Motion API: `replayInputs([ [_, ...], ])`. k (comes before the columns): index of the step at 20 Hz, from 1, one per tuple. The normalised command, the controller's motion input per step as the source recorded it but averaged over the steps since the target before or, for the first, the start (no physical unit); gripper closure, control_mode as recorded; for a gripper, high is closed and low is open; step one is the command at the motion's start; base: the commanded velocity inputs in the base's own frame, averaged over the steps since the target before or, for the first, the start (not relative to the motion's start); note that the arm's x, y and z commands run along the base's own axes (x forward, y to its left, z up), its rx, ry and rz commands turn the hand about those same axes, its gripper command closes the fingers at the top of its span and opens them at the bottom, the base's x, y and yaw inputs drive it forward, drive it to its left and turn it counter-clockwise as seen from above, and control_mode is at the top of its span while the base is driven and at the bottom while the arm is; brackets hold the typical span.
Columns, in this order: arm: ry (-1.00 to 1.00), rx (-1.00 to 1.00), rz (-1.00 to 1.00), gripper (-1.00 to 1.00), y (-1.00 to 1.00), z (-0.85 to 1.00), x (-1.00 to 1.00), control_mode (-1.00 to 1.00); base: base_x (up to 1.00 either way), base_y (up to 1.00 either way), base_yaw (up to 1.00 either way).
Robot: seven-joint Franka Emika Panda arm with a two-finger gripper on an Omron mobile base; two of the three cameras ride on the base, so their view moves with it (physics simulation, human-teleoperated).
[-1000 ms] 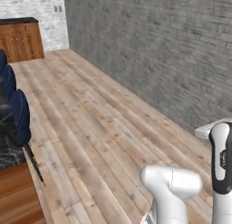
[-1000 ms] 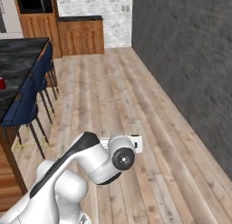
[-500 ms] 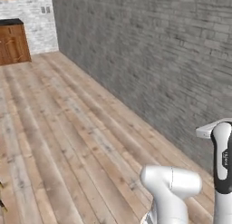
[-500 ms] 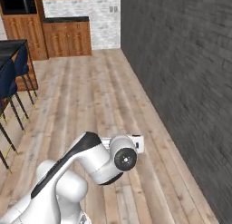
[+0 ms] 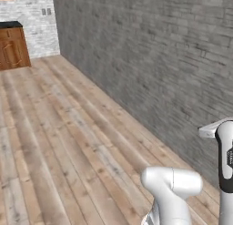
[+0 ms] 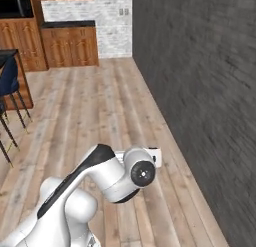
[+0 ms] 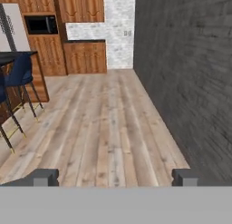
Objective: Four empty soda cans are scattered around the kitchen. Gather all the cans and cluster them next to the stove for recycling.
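The soda cans and the stove are out of view. My gripper (image 7: pixel 115 177) is open, its two dark fingertips (image 7: pixel 45 177) standing wide apart at the bottom of the hand view with nothing between them. It points along a bare wooden floor (image 7: pixel 108 128) towards the far cabinets. The arm (image 6: pixel 107 173) is folded low over the base, and its upper link (image 5: pixel 225 165) rises at the right edge of the left base view.
A dark grey brick wall (image 6: pixel 200 91) runs close along the right side. Wooden cabinets with a dark counter (image 6: pixel 70 41) and a built-in black microwave (image 7: pixel 41 24) stand at the far end. Blue bar stools (image 7: pixel 20 75) and a dark island counter (image 7: pixel 13 57) are on the left.
The whole scene has slid left in both base views, so the base has turned right. The island and stools left the left base view and the brick wall takes up more. The gripper stays open.
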Motion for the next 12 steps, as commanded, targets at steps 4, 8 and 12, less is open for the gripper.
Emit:
replayInputs([
  [4, 0.0, 0.0, 0.0, -1.0, 0.0, 0.0, 0.0, 1.0, 1.0, 0.0, 0.0],
  [8, 0.0, 0.0, 0.0, -1.0, 0.0, 0.0, 0.0, 1.0, 1.0, 0.0, 0.0],
  [12, 0.0, 0.0, 0.0, -1.0, 0.0, 0.0, 0.0, 1.0, 1.0, 0.0, 0.0],
])
